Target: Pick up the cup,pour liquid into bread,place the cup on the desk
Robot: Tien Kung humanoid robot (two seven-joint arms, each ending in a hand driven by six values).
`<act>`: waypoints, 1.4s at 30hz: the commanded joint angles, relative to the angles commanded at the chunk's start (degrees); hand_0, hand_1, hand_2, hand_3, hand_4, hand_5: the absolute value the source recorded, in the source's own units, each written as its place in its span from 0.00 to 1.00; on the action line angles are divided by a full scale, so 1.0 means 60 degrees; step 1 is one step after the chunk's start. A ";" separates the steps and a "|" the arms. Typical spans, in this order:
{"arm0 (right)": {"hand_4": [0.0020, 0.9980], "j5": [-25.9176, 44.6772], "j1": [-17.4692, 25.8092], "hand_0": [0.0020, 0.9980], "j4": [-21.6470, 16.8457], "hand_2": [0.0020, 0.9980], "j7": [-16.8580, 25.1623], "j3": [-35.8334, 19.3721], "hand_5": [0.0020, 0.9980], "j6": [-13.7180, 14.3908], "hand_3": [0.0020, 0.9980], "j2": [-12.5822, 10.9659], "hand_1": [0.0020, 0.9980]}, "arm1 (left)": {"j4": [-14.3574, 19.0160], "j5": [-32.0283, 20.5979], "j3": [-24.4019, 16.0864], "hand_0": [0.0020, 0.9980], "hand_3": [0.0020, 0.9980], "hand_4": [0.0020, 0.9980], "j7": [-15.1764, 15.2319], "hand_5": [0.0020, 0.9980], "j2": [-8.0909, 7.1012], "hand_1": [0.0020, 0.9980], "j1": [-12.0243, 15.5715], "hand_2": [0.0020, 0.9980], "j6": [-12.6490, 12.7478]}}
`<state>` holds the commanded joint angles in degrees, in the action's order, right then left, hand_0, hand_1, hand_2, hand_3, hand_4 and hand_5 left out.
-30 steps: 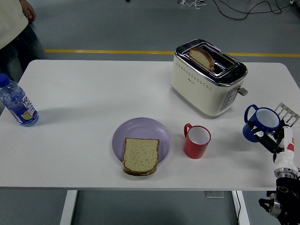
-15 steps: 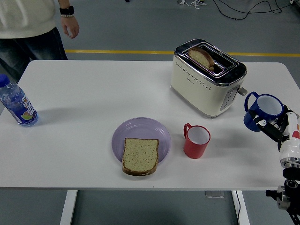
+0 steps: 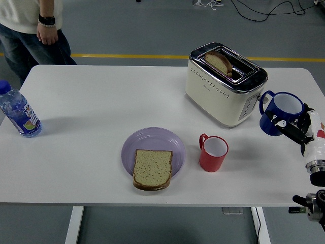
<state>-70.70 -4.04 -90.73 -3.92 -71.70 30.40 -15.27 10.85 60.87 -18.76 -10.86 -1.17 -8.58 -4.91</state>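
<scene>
My right hand [image 3: 294, 127] comes in from the right edge and is shut on a blue cup [image 3: 281, 113], held upright above the table just right of the toaster. A slice of bread [image 3: 152, 169] lies on a purple plate [image 3: 152, 142] at the table's front middle, well left of the cup. A red cup [image 3: 214, 152] stands on the table between the plate and my hand. My left hand is out of view.
A cream toaster [image 3: 224, 84] with a slice in its slot stands at the back right. A water bottle [image 3: 18, 112] stands at the left edge. A person [image 3: 30, 25] stands at the far left corner, one hand hanging by their side.
My right hand has lifted the blue cup up and a little to the left, toward the toaster. The person at the far left has shifted to the right.
</scene>
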 joint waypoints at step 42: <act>0.75 -0.0331 -0.2417 0.27 -0.0672 0.50 -0.2168 0.2532 0.07 -0.0123 0.55 0.0030 0.30 | -0.0012 -0.0129 0.0086 0.67 0.63 0.39 -0.0056 1.00 -0.0057 0.74 -0.0041 0.74 -0.0096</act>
<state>-72.69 -18.55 -94.76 -16.92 -56.51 29.66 -15.09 10.78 60.09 -18.25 -11.20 -1.52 -8.83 -5.49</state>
